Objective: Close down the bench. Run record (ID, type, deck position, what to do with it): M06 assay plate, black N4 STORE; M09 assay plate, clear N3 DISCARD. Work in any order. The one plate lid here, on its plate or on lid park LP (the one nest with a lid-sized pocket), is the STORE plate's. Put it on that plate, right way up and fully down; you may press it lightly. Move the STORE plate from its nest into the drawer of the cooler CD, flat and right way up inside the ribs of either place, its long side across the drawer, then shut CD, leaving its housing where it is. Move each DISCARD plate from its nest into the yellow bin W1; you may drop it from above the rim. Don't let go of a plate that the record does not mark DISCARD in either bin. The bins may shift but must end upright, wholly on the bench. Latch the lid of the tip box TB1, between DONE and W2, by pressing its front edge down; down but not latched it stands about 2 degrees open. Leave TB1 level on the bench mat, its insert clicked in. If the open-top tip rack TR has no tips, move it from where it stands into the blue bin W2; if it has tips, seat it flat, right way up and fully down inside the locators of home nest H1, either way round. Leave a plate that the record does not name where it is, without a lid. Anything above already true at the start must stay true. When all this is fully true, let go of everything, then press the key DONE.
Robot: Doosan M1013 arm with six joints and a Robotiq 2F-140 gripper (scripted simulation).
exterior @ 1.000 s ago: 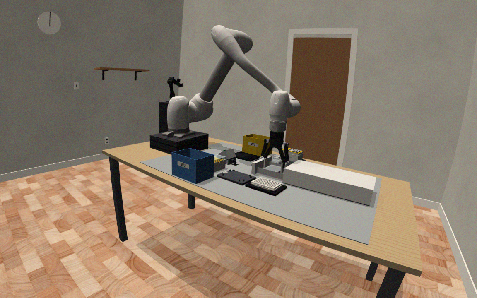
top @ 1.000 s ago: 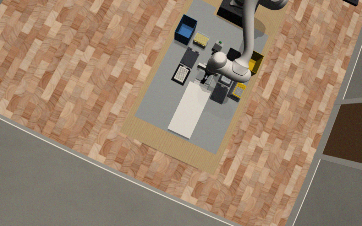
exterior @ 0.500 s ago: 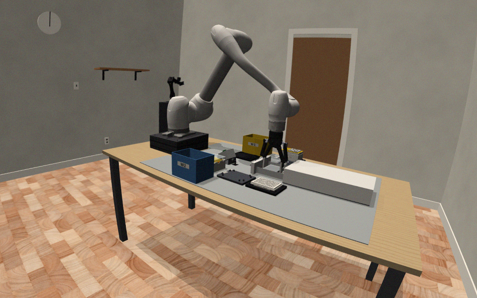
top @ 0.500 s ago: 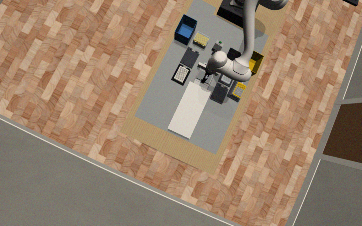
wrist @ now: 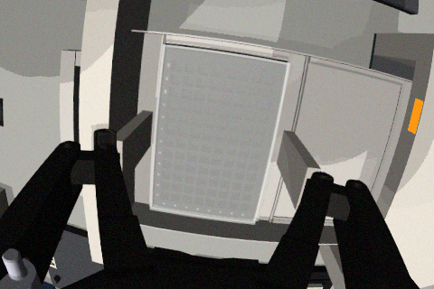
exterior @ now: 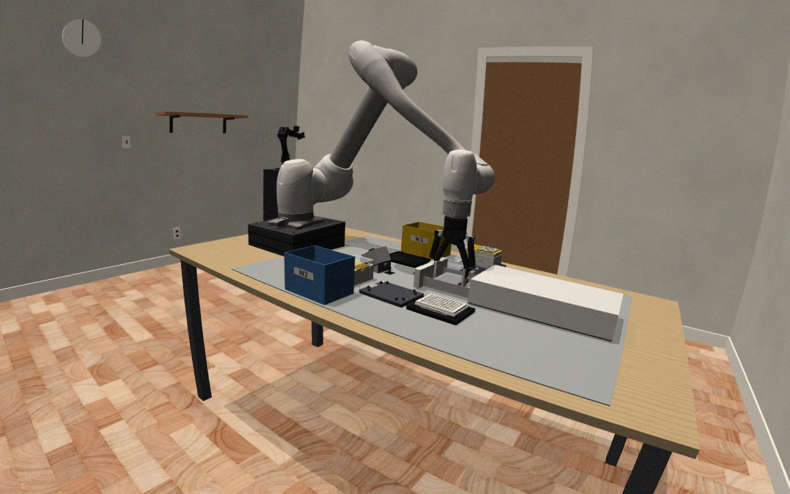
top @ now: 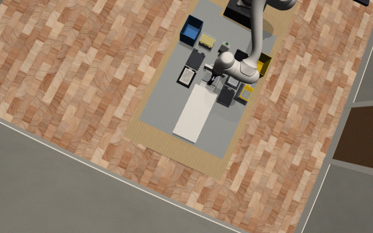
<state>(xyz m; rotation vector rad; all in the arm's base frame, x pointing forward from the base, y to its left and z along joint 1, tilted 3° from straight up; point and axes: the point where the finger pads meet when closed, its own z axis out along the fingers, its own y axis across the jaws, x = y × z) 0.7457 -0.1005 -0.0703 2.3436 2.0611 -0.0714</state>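
Note:
A lidded assay plate (wrist: 213, 133) lies flat in the left place of the open drawer (wrist: 338, 121) of the white cooler CD (top: 195, 113). My gripper (wrist: 216, 138) hangs just above it and is open; both pads stand a little clear of the plate's long sides. It also shows in the overhead view (top: 211, 78) and the side view (exterior: 454, 261). A clear plate (top: 186, 76) sits in a black nest left of the drawer. The yellow bin W1 (top: 263, 63) is at the right and the blue bin W2 (top: 191, 30) at the far left.
The tip box TB1 (top: 207, 41) stands between W2 and the DONE key (top: 225, 46). The yellow tip rack (top: 246, 93) stands at the right. Empty dark nests (top: 195, 58) (top: 225, 95) flank the drawer. My arm hides another nest (top: 232, 81).

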